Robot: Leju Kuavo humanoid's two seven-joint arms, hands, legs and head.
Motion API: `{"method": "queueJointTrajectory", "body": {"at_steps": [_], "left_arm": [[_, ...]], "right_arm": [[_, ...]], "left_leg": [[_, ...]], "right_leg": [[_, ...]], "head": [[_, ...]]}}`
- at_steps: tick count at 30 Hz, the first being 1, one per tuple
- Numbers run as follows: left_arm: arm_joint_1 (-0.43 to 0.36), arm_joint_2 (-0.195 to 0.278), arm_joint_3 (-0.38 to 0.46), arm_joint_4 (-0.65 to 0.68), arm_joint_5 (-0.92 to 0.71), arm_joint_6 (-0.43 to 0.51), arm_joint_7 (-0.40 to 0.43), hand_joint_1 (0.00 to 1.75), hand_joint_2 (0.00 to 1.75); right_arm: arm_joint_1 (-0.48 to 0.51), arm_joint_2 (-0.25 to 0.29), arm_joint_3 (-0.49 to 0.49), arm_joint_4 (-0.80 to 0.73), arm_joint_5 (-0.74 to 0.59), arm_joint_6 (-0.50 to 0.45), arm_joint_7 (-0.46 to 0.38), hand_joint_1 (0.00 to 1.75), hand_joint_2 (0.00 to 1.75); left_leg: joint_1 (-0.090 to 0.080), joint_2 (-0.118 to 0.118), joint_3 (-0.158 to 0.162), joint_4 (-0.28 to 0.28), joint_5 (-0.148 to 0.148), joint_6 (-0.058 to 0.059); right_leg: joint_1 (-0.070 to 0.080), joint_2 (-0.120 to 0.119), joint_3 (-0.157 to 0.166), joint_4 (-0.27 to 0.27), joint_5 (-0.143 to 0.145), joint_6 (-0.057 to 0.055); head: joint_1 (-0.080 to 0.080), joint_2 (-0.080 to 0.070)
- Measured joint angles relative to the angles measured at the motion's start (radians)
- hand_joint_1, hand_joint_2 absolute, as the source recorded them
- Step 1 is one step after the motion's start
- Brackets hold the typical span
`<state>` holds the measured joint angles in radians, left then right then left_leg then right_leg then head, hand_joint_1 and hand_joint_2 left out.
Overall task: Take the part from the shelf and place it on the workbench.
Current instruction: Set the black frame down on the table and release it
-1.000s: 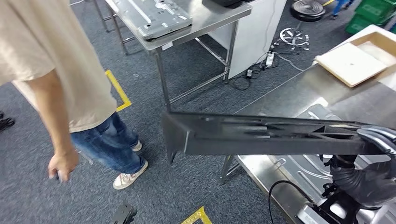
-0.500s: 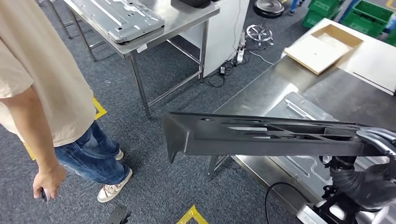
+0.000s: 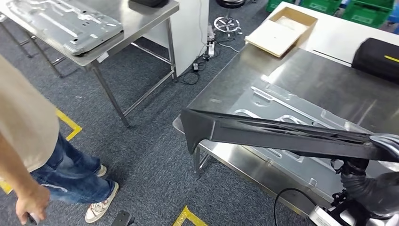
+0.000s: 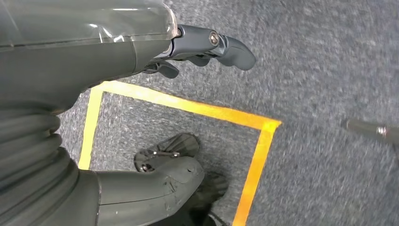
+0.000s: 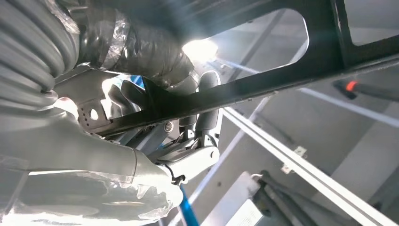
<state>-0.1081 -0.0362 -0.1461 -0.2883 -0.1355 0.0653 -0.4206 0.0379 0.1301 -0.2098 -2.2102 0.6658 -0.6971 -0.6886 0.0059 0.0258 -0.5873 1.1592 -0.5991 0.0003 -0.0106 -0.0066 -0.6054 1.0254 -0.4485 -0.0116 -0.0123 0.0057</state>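
Black part (image 3: 282, 134), a long flat frame with cut-out openings, runs across my head view from its blunt free end near the middle of the picture to my right hand (image 3: 388, 143) at the right edge. Over the last second my whole view has swung: the person in the beige shirt (image 3: 23, 127) has slid toward the left edge, and the steel worktop (image 3: 324, 80) has come round, so that the part, whose free end hung over grey carpet before, now hangs above the worktop's near corner. I judge this to mean that I have turned toward the worktop and the carry is nearly done, with the lowering and release not yet done. The part is held clear of the surface, roughly level, over a pressed sheet-metal panel (image 3: 282, 106) already lying on the worktop. In the right wrist view my right hand (image 5: 188, 136) has its fingers wrapped around one bar of the part (image 5: 282, 80), gripping it at the end nearest me, so nearly all its length reaches out unsupported. My left hand (image 4: 202, 47) hangs at my side over carpet marked with yellow tape (image 4: 188, 106), holding nothing, its fingers loosely curled but apart.
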Motion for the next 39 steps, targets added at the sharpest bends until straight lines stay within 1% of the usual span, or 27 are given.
{"method": "queueJointTrajectory", "body": {"at_steps": [2, 3, 4, 5, 7, 9, 11, 12, 14, 15, 16, 17, 18, 19, 20, 22, 24, 26, 27, 29, 31, 33, 34, 35, 36, 37, 39], "left_arm": [[0.006, 0.001, 0.0, 0.001, 0.0, 0.0, 0.001, 0.0, 1.75], [0.008, 0.002, 0.0, 0.002, -0.001, 0.0, 0.001, 0.0, 1.75], [0.009, 0.003, 0.0, 0.002, -0.001, 0.0, 0.001, 0.0, 1.75], [0.009, 0.004, 0.0, 0.002, -0.002, 0.0, 0.001, 0.0, 1.75], [0.007, 0.006, 0.0, 0.002, -0.005, -0.001, 0.002, 0.0, 1.75], [0.006, 0.007, 0.0, 0.002, -0.009, -0.004, 0.002, 0.0, 1.75], [0.002, 0.006, 0.0, 0.002, -0.011, -0.007, 0.002, 0.0, 1.75], [0.0, 0.005, 0.0, 0.002, -0.011, -0.009, 0.001, 0.0, 1.75], [-0.003, 0.004, 0.0, 0.002, -0.011, -0.012, 0.001, 0.0, 1.75], [-0.001, 0.005, 0.0, 0.002, -0.012, -0.013, 0.001, 0.0, 1.75], [0.001, 0.005, 0.0, 0.002, -0.012, -0.014, 0.001, 0.0, 1.75], [0.003, 0.006, 0.0, 0.002, -0.012, -0.015, 0.001, 0.0, 1.75], [0.005, 0.006, 0.0, 0.002, -0.013, -0.016, 0.001, 0.0, 1.75], [0.005, 0.006, 0.0, 0.002, -0.013, -0.017, 0.001, 0.0, 1.75], [0.005, 0.006, 0.0, 0.002, -0.013, -0.018, 0.001, 0.0, 1.75], [0.004, 0.006, 0.0, 0.002, -0.014, -0.02, 0.0, 0.0, 1.75], [0.005, 0.006, 0.0, 0.002, -0.014, -0.021, 0.0, 0.0, 1.75], [0.004, 0.006, 0.0, 0.002, -0.014, -0.021, 0.0, 0.0, 1.75], [0.003, 0.006, 0.0, 0.002, -0.014, -0.021, 0.0, 0.0, 1.75], [0.001, 0.006, 0.0, 0.002, -0.014, -0.022, -0.001, 0.0, 1.75], [0.005, 0.007, 0.0, 0.002, -0.014, -0.022, -0.001, 0.0, 1.75], [0.012, 0.007, 0.0, 0.002, -0.014, -0.023, -0.001, 0.0, 1.75], [0.013, 0.007, 0.0, 0.002, -0.014, -0.023, -0.001, 0.0, 1.75], [0.014, 0.007, 0.0, 0.002, -0.014, -0.023, -0.001, 0.0, 1.75], [0.013, 0.008, 0.0, 0.002, -0.014, -0.023, -0.001, 0.0, 1.75], [0.013, 0.009, 0.0, 0.002, -0.014, -0.023, -0.001, 0.0, 1.75], [0.014, 0.01, 0.0, 0.002, -0.013, -0.023, -0.002, 0.0, 1.75]], "right_arm": [[0.003, 0.004, -0.001, 0.001, 0.0, 0.0, 0.0, 1.75, 1.75], [0.004, 0.006, -0.002, 0.002, -0.001, 0.0, 0.0, 1.75, 1.75], [0.006, 0.007, -0.004, 0.003, -0.003, 0.0, 0.0, 1.75, 1.75], [0.008, 0.009, -0.006, 0.003, -0.005, 0.0, 0.0, 1.75, 1.75], [0.012, 0.013, -0.015, 0.005, -0.013, 0.0, 0.0, 1.75, 1.75], [0.016, 0.015, -0.025, 0.01, -0.02, 0.0, 0.0, 1.75, 1.75], [0.021, 0.017, -0.037, 0.015, -0.026, 0.0, 0.0, 1.75, 1.75], [0.024, 0.018, -0.046, 0.019, -0.03, 0.0, 0.0, 1.75, 1.75], [0.025, 0.018, -0.065, 0.031, -0.036, 0.0, 0.003, 1.75, 1.75], [0.025, 0.018, -0.076, 0.039, -0.038, 0.0, 0.007, 1.75, 1.75], [0.025, 0.018, -0.085, 0.049, -0.038, 0.0, 0.014, 1.75, 1.75], [0.026, 0.018, -0.095, 0.061, -0.037, 0.0, 0.025, 1.75, 1.75], [0.026, 0.017, -0.105, 0.072, -0.035, 0.0, 0.039, 1.75, 1.75], [0.027, 0.015, -0.115, 0.083, -0.031, 0.0, 0.054, 1.75, 1.75], [0.027, 0.011, -0.125, 0.094, -0.027, 0.0, 0.071, 1.75, 1.75], [0.025, -0.003, -0.145, 0.115, -0.018, 0.0, 0.098, 1.75, 1.75], [0.022, -0.019, -0.161, 0.132, -0.014, 0.0, 0.112, 1.75, 1.75], [0.021, -0.028, -0.173, 0.144, -0.014, 0.0, 0.115, 1.75, 1.75], [0.021, -0.031, -0.178, 0.149, -0.015, 0.0, 0.116, 1.75, 1.75], [0.02, -0.036, -0.183, 0.157, -0.015, 0.0, 0.117, 1.75, 1.75], [0.017, -0.038, -0.184, 0.164, -0.015, 0.0, 0.119, 1.75, 1.75], [0.017, -0.039, -0.184, 0.172, -0.013, 0.0, 0.121, 1.75, 1.75], [0.017, -0.039, -0.185, 0.176, -0.01, 0.0, 0.124, 1.75, 1.75], [0.017, -0.04, -0.185, 0.179, -0.006, 0.0, 0.128, 1.75, 1.75], [0.017, -0.042, -0.186, 0.182, -0.001, 0.0, 0.136, 1.75, 1.75], [0.017, -0.045, -0.188, 0.186, 0.005, 0.0, 0.147, 1.75, 1.75], [0.016, -0.058, -0.192, 0.195, 0.016, 0.0, 0.18, 1.75, 1.75]], "left_leg": [[0.003, -0.017, -0.055, 0.115, -0.043, -0.005], [0.005, -0.019, -0.067, 0.135, -0.038, -0.007], [0.007, -0.02, -0.06, 0.117, -0.013, -0.009], [0.01, -0.025, -0.038, 0.066, 0.024, -0.01], [0.016, -0.062, 0.015, -0.056, 0.079, -0.01], [0.017, -0.09, 0.038, -0.109, 0.088, -0.004], [0.013, -0.077, 0.04, -0.115, 0.092, 0.01], [0.013, -0.067, 0.041, -0.121, 0.097, 0.019], [0.016, -0.043, 0.042, -0.133, 0.108, 0.035], [0.014, -0.03, 0.042, -0.135, 0.11, 0.039], [0.012, -0.018, 0.041, -0.136, 0.11, 0.042], [0.01, -0.004, 0.039, -0.136, 0.11, 0.043], [0.009, 0.009, 0.039, -0.136, 0.109, 0.044], [0.008, 0.022, 0.039, -0.136, 0.108, 0.044], [0.007, 0.033, 0.04, -0.136, 0.107, 0.043], [0.003, 0.053, 0.045, -0.135, 0.103, 0.038], [-0.002, 0.072, 0.048, -0.135, 0.098, 0.03], [-0.005, 0.093, 0.052, -0.137, 0.095, 0.02], [-0.004, 0.089, 0.054, -0.134, 0.09, 0.015], [-0.002, 0.047, 0.041, -0.095, 0.058, 0.007], [0.001, -0.005, -0.013, 0.024, -0.006, 0.005], [0.002, -0.019, -0.071, 0.139, -0.044, 0.003], [0.003, -0.019, -0.079, 0.149, -0.033, 0.002], [0.004, -0.021, -0.07, 0.119, -0.004, 0.002], [0.006, -0.029, -0.045, 0.059, 0.038, 0.003], [0.008, -0.05, -0.016, -0.009, 0.071, 0.005], [0.011, -0.084, 0.022, -0.101, 0.103, 0.008]], "right_leg": [[0.0, 0.027, -0.001, 0.001, 0.001, -0.003], [-0.001, 0.041, -0.001, 0.003, 0.001, -0.003], [-0.002, 0.056, -0.001, 0.006, 0.001, -0.002], [-0.004, 0.07, -0.002, 0.01, 0.0, -0.001], [-0.005, 0.095, -0.006, 0.022, -0.004, 0.007], [-0.006, 0.115, -0.015, 0.029, -0.003, 0.019], [-0.009, 0.133, -0.022, 0.024, 0.005, 0.034], [-0.009, 0.125, -0.025, 0.025, 0.005, 0.04], [-0.006, 0.073, -0.048, 0.072, -0.027, 0.047], [-0.006, 0.041, -0.07, 0.122, -0.057, 0.049], [-0.006, 0.023, -0.098, 0.184, -0.089, 0.051], [-0.007, 0.016, -0.121, 0.237, -0.11, 0.054], [-0.009, 0.012, -0.133, 0.266, -0.116, 0.055], [-0.009, 0.009, -0.127, 0.26, -0.104, 0.055], [-0.009, 0.003, -0.102, 0.218, -0.078, 0.053], [-0.001, -0.039, -0.029, 0.089, -0.027, 0.043], [0.011, -0.068, 0.006, 0.016, -0.011, 0.032], [0.014, -0.05, 0.002, 0.009, -0.01, 0.024], [0.011, -0.039, 0.002, 0.006, -0.008, 0.019], [0.003, -0.018, 0.006, -0.003, -0.002, 0.009], [-0.001, 0.004, 0.007, -0.005, 0.001, 0.001], [0.0, 0.032, 0.006, -0.003, 0.001, -0.001], [0.0, 0.046, 0.006, 0.0, 0.001, -0.001], [-0.001, 0.06, 0.006, 0.002, 0.0, -0.001], [-0.001, 0.074, 0.006, 0.005, -0.001, 0.001], [-0.001, 0.087, 0.004, 0.01, -0.002, 0.004], [-0.002, 0.111, -0.004, 0.02, -0.004, 0.013]], "head": [[0.0, 0.0], [0.0, 0.0], [0.0, 0.0], [0.0, 0.0], [0.0, 0.0], [0.0, 0.0], [0.0, 0.0], [0.0, 0.0], [0.002, 0.0], [0.003, 0.0], [0.004, 0.0], [0.004, 0.0], [0.004, 0.0], [0.004, 0.0], [0.004, 0.0], [0.004, 0.0], [0.004, 0.0], [0.004, 0.0], [0.004, 0.0], [0.003, 0.0], [0.004, 0.0], [0.003, 0.0], [0.003, 0.0], [0.003, 0.0], [0.003, 0.0], [0.003, 0.0], [0.004, 0.0]]}}
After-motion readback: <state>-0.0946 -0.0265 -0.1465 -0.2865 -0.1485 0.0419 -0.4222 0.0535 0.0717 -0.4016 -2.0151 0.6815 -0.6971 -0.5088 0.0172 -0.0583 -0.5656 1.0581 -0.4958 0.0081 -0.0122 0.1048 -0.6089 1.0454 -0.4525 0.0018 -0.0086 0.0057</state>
